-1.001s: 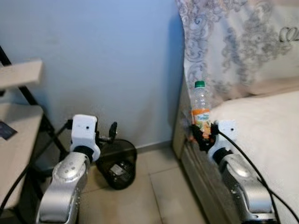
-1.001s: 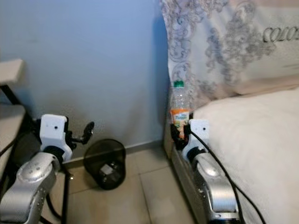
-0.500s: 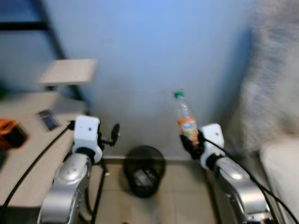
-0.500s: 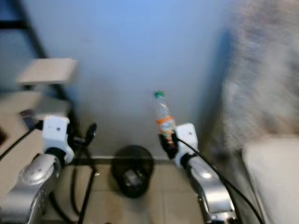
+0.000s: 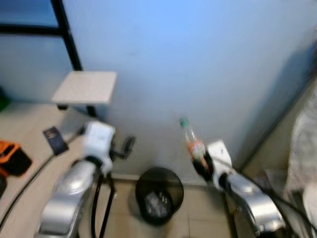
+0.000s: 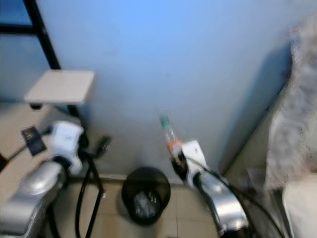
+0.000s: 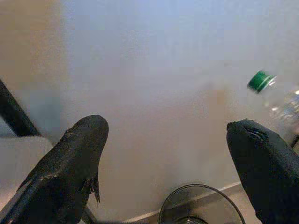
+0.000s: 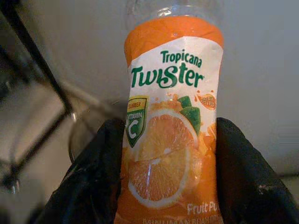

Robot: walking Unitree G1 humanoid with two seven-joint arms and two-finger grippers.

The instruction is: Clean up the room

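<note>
The right gripper (image 5: 202, 164) clamps the near-upright Tropicana Twister bottle (image 5: 192, 141) by its label, up and just right of the black mesh wastebasket (image 5: 158, 196) below, while the left gripper (image 7: 168, 163) spreads wide, empty.

A clear plastic bottle with a green screw cap and an orange-and-white "Tropicana Twister" label (image 5: 193, 144) is held upright, leaning slightly to the robot's left, against the pale blue wall. The label shows a sliced orange, a green vitamin C badge and green lettering; the clear upper body looks empty, though blur makes that uncertain. The label band is pinched between the two black fingers of the right gripper (image 8: 169, 186), one on each side. Below and to the left of the bottle, a round black wire-mesh wastebasket (image 5: 159, 195) stands on the beige tiled floor near the wall, with some pale crumpled rubbish inside.
</note>
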